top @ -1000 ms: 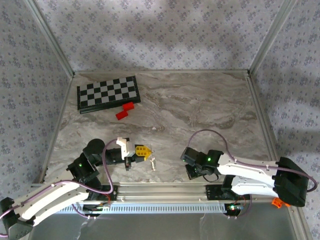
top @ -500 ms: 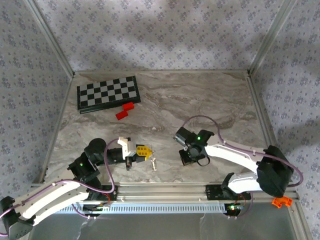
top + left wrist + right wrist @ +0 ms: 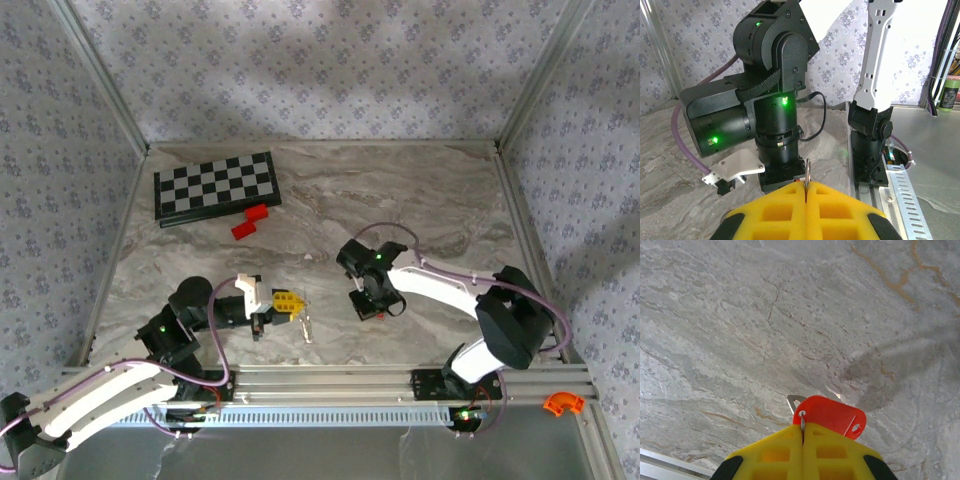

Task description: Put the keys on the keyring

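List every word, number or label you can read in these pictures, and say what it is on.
No text can be read.
The chessboard: plain squares, no print.
The red key: blank.
The green bottle: any label too blurred to read.

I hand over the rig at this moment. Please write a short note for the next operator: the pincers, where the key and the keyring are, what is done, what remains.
Left pincer: shut on a thin metal piece, seemingly the keyring, near the table's front edge.
Right pincer: shut on the red key, held over the marble table.
Done: both parts are gripped.
Left to do: the pincers stand apart in the top view; bring them together and thread the key onto the ring.
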Tool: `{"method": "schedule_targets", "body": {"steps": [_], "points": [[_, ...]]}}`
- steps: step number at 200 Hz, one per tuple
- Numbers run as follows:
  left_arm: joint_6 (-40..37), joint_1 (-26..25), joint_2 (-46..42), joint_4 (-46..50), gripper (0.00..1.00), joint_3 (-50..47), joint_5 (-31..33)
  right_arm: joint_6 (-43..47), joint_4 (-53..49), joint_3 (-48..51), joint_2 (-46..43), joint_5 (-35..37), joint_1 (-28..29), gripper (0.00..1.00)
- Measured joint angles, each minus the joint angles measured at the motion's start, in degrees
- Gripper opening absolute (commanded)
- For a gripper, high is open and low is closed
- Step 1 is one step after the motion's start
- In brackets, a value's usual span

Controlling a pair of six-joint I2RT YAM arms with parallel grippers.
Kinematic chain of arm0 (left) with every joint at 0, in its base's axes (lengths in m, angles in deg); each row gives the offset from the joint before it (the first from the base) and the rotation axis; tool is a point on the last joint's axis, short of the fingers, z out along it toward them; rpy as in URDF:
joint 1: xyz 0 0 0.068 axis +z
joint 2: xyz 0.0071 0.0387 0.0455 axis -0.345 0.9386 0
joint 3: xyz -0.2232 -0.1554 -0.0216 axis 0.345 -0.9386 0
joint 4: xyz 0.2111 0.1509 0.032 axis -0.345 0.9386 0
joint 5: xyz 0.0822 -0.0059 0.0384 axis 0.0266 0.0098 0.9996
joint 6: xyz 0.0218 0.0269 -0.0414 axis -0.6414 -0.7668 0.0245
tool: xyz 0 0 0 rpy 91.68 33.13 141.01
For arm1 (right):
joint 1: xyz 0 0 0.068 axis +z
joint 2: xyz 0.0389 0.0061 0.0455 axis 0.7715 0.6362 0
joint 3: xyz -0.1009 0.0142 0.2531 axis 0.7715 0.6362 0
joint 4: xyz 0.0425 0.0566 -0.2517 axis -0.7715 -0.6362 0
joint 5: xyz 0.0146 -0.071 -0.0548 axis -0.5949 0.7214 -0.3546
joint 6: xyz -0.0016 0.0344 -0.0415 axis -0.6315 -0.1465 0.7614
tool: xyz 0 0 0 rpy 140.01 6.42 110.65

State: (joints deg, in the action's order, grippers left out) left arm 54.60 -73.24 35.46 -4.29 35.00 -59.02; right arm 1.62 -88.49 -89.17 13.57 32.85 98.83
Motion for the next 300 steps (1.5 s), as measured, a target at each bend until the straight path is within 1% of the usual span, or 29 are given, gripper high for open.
{"method": "schedule_targets", "body": {"steps": [43, 115, 164, 201, 217, 238, 252, 280, 300], "points": [[-0.02, 0.0, 0.09, 0.0, 0.0, 0.0, 0.02, 0.76, -0.09, 0.0, 1.36, -0.98, 0.0, 0.0], [-0.02, 0.0, 0.09, 0.04, 0.0, 0.0, 0.02, 1.14, -3.1, 0.66, 3.69, -2.99, 0.15, 0.0], [-0.04, 0.0, 0.02, 0.2, 0.0, 0.0, 0.02, 1.14, -3.43, 1.88, 6.8, -4.48, 0.31, 0.0], [-0.09, 0.0, 0.04, 0.2, 0.0, 0.02, 0.02, 1.14, -3.54, 1.92, 7.02, -5.33, 0.44, 0.0], [-0.22, 0.0, 0.04, 0.2, 0.0, 0.0, 0.02, 1.11, -3.48, 1.92, 7.02, -5.33, 0.46, 0.07], [-0.22, 0.0, 0.04, 0.17, 0.0, 0.0, 0.02, 0.55, -3.08, 2.12, 6.67, -5.16, 0.7, 0.2], [-0.22, 0.0, 0.04, 0.17, 0.0, 0.0, 0.02, -0.15, -2.4, 2.47, 5.79, -4.85, 1.07, 0.27], [-0.22, 0.0, 0.04, 0.15, 0.0, 0.0, 0.02, -2.12, -1.46, 3.45, 1.92, -3.89, 1.84, 0.35], [-0.22, 0.0, 0.04, 0.15, 0.0, 0.0, 0.02, -4.26, -0.35, 4.48, -2.14, -2.67, 2.51, 0.37]]}}
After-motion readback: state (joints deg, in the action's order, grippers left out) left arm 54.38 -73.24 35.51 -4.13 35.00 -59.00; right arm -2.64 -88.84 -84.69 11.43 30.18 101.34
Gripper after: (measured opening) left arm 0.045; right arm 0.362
